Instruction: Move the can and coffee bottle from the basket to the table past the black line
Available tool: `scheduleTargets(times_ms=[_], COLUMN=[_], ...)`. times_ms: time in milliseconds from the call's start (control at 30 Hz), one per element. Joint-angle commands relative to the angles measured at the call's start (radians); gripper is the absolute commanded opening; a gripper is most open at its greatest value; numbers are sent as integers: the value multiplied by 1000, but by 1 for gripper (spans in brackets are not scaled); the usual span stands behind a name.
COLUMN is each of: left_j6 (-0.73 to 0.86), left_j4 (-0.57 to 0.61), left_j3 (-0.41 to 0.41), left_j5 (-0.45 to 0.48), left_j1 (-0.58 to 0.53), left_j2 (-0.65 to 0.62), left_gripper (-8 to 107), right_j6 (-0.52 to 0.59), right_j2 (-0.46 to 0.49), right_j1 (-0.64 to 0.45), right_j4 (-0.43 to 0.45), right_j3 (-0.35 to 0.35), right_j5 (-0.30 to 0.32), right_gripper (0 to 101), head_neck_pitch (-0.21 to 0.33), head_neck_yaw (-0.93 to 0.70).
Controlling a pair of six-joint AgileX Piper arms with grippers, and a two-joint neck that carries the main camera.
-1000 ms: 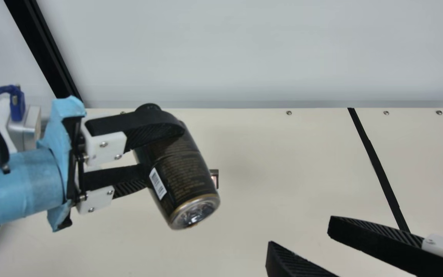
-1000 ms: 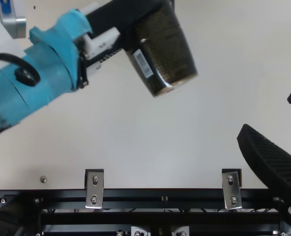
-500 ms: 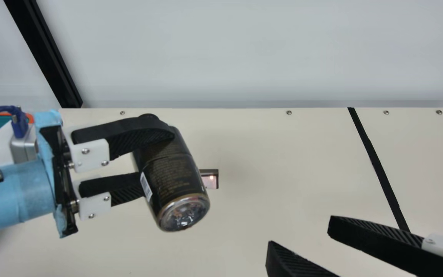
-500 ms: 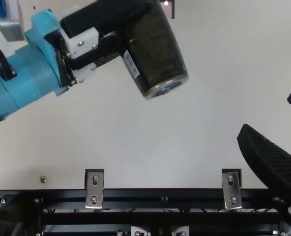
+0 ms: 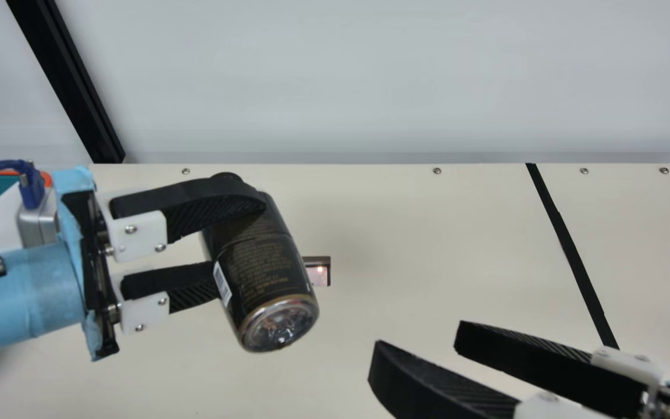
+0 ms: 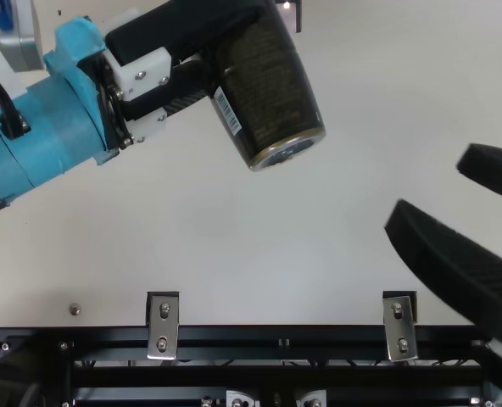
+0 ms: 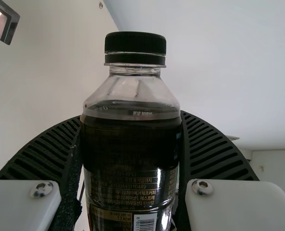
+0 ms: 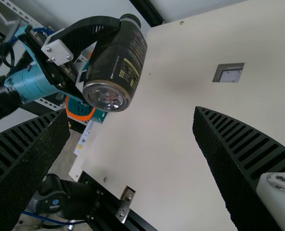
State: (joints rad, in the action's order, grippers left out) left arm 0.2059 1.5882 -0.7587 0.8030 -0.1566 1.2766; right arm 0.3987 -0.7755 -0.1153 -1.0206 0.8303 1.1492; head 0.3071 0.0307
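My left gripper (image 5: 239,247) is shut on the dark coffee bottle (image 5: 265,265) at the left of the main view, holding it tilted above the table with its clear base toward the camera. In the left wrist view, the bottle (image 7: 130,149) with its black cap stands between the ribbed fingers of my left gripper (image 7: 131,118). At the lower right of the main view, my right gripper (image 5: 418,342) is open with nothing between its fingers, apart from the bottle. The right wrist view has the same open gripper (image 8: 131,113), the held bottle (image 8: 121,62) lying beyond it.
The black line (image 5: 570,250) runs down the cream table (image 5: 416,262) at the right. A teal basket with an orange rim (image 5: 6,173) is partly behind the left arm. A small framed recess (image 5: 320,271) lies beside the bottle. Metal brackets (image 6: 163,326) line the near edge.
My left gripper, with the bottle, has shifted slightly left and then stayed nearly still over the last half second. The open right gripper has moved leftward, farther into the main and top views.
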Motion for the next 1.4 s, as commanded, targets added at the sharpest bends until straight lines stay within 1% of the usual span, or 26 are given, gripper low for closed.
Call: scheduleTargets(times_ms=[0, 267, 567, 600, 633, 667, 767, 933, 1033, 1367], left_j6=[0, 0, 0, 0, 0, 0, 0, 0, 0, 0], left_j4=[0, 0, 0, 0, 0, 0, 0, 0, 0, 0], left_j3=[0, 0, 0, 0, 0, 0, 0, 0, 0, 0], left_j5=[0, 0, 0, 0, 0, 0, 0, 0, 0, 0], left_j1=[0, 0, 0, 0, 0, 0, 0, 0, 0, 0], left_j2=[0, 0, 0, 0, 0, 0, 0, 0, 0, 0], left_gripper=[10, 10, 10, 10, 10, 10, 10, 10, 10, 10], right_j6=[-6, -19, -12, -10, -5, -10, -6, -13, -25, -65], right_j2=[-17, -82, -166, -174, -181, -173, -183, -182, -191, -252], right_j1=[21, 111, 229, 240, 250, 235, 251, 254, 257, 248], right_j4=[-31, -102, -160, -157, -135, -161, -154, -155, -171, -350], right_j3=[-7, -30, -35, -33, -28, -33, -30, -26, -29, -71], right_j5=[-11, -78, -176, -186, -203, -184, -206, -212, -211, -197], right_gripper=[101, 101, 101, 101, 101, 101, 101, 101, 101, 101], head_neck_pitch=[1, 1, 1, 1, 1, 1, 1, 1, 1, 1], head_neck_yaw=[3, 3, 3, 3, 3, 3, 3, 3, 3, 3])
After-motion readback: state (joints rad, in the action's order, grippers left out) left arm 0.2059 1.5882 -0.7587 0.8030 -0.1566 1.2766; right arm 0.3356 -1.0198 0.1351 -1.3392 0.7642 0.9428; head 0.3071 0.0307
